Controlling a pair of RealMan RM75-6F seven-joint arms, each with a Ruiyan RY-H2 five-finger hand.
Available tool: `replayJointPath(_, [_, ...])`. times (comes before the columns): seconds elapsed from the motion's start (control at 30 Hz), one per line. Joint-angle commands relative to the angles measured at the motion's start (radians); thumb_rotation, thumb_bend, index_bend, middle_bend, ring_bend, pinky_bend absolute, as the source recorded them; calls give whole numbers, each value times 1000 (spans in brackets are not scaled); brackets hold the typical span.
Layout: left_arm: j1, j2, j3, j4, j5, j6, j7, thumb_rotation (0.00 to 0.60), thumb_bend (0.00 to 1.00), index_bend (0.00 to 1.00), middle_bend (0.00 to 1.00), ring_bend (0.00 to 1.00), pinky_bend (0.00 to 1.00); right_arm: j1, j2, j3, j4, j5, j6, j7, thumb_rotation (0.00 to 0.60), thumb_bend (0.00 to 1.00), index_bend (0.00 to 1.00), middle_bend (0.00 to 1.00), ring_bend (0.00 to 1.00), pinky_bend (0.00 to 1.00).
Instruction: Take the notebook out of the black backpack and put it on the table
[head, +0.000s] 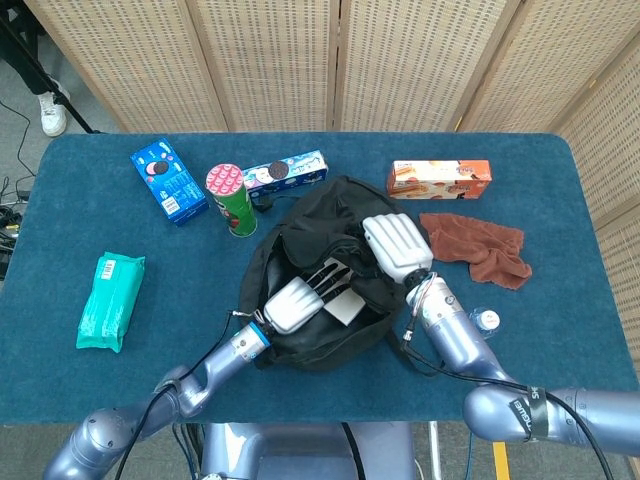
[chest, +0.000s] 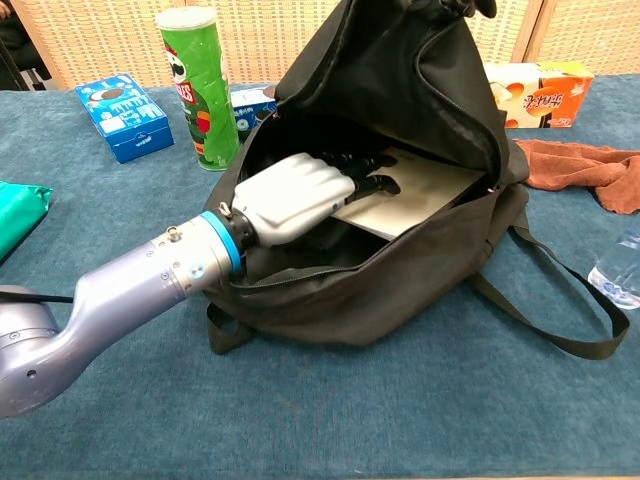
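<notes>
The black backpack (head: 300, 235) (chest: 400, 90) lies open in the middle of the table. My left hand (head: 293, 303) (chest: 290, 197) reaches into its mouth, and its dark fingers (chest: 362, 172) lie over the near edge of the pale notebook (head: 347, 303) (chest: 415, 195). The notebook is tilted up inside the bag, and the hand grips it there. My right hand (head: 397, 247) holds the bag's upper rim from the right, keeping the opening wide. The thumb of the left hand is visible above the notebook.
A green chip can (head: 230, 199) (chest: 197, 85), a blue cookie box (head: 168, 180) and a cookie pack (head: 287, 172) stand behind the bag. An orange box (head: 440, 178), a brown cloth (head: 478, 247) and a water bottle (head: 486, 320) are to the right. A teal packet (head: 110, 300) lies far left.
</notes>
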Motion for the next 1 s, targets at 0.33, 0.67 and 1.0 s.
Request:
replayJointPath(0.33, [9,-10,7,45,6,85,-34,600,625,749,411,299,301,-5,3,-7,22,-3,6,13,600,674,611,667,689,670])
replayJointPath(0.67, [46,82,7,-14,15,229,-113,600,624,755,424,301,303,-26,8,-25,77,-18,11,28,600,674,613,667,689,670])
replayJointPath(1.0, [147,340,2,-347,21,431,-164,600,624,761,432,308,303,-50,-27,-53,157,-5,17,34,600,673,614,667,689,670])
